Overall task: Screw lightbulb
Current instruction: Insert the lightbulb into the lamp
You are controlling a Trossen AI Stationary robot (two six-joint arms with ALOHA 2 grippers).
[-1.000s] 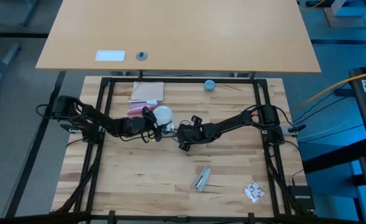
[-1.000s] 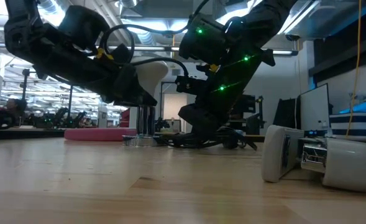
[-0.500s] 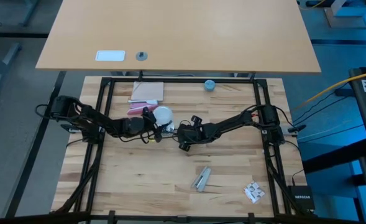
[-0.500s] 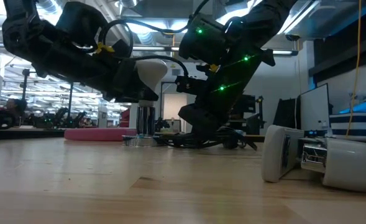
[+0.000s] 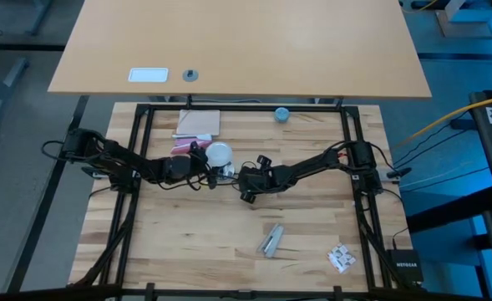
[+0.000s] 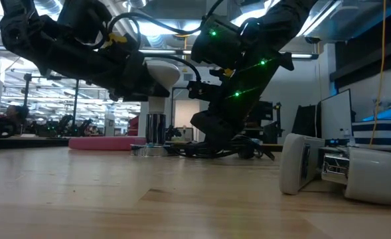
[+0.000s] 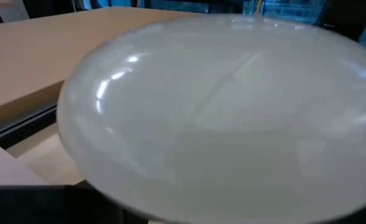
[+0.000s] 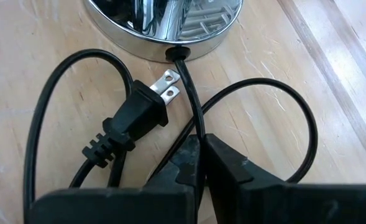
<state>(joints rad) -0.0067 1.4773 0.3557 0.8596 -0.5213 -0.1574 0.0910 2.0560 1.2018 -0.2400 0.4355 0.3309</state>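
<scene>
The lightbulb was a smooth, frosted white globe (glossy highlights across its dome) held above the wooden table. The left gripper pinched it between its fingers. The right gripper, pressed together, clamped a black cord beside a polished chrome round base.

A pale wooden bench carries a chrome lamp base with a black cord and plug coiled beside it. Also on it: a pink flat item, a small blue round object, papers, and a metal piece.
</scene>
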